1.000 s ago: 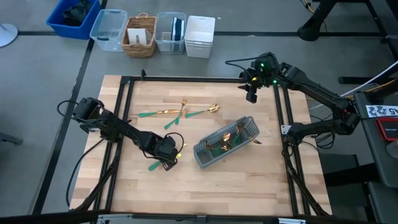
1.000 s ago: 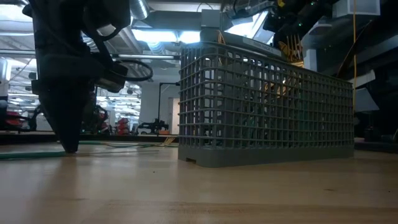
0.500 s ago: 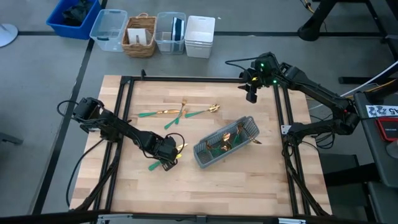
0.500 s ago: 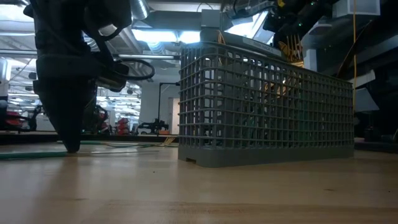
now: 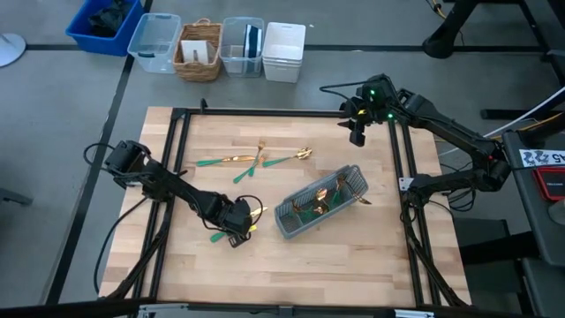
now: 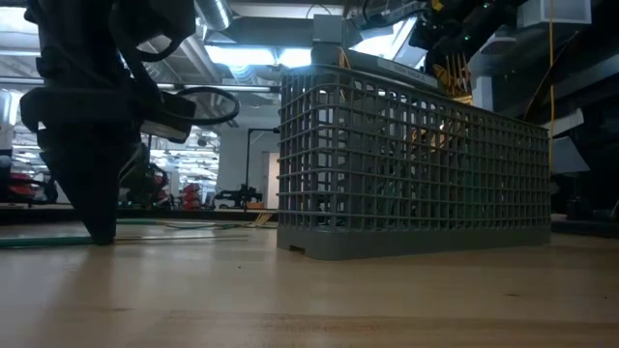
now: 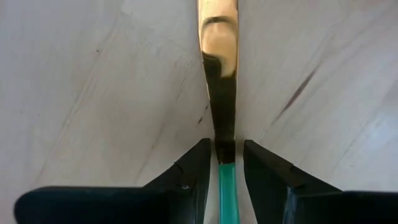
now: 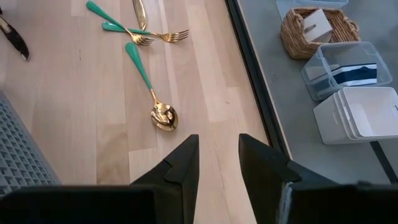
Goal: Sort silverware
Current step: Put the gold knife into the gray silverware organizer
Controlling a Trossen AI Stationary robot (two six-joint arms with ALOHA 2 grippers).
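Already some silverware (image 5: pixel 320 201) is standing in the caddy (image 5: pixel 291 218), while four pieces (image 5: pixel 254 159) are lying on the bench (image 5: pixel 300 265) — the left hand (image 5: pixel 238 231) is straddling another piece (image 7: pixel 221 81), not clenched; the right hand (image 5: pixel 356 134), released, is waiting.

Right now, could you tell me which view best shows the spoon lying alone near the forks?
The right wrist view: the spoon shows in it clearly, gold bowl and teal handle both plain. The high view shows it small beside the forks. The low and left wrist views miss it.

Loose silverware (image 5: pixel 256 159): five pieces (more in one caddy (image 5: pixel 321 201)).
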